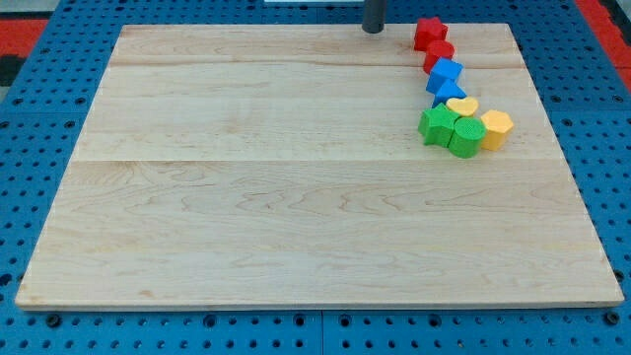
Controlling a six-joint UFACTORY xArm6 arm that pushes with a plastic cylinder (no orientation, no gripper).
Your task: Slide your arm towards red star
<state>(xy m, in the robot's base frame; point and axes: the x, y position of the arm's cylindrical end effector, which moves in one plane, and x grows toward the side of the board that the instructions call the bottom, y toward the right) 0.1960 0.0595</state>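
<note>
The red star (pixel 428 33) lies near the top right of the wooden board (pixel 246 177). My tip (pixel 374 30) is at the board's top edge, a short way to the left of the red star and apart from it. Below the star a chain of blocks runs down: a red round block (pixel 440 52), a blue block (pixel 446 73), a second blue block (pixel 447 94), a small yellow block (pixel 462 105), a green star-like block (pixel 437 125), a green round block (pixel 466 135) and a yellow hexagonal block (pixel 496 128).
The board rests on a blue perforated table (pixel 39 118). Red matting (pixel 25 25) shows at the view's top corners.
</note>
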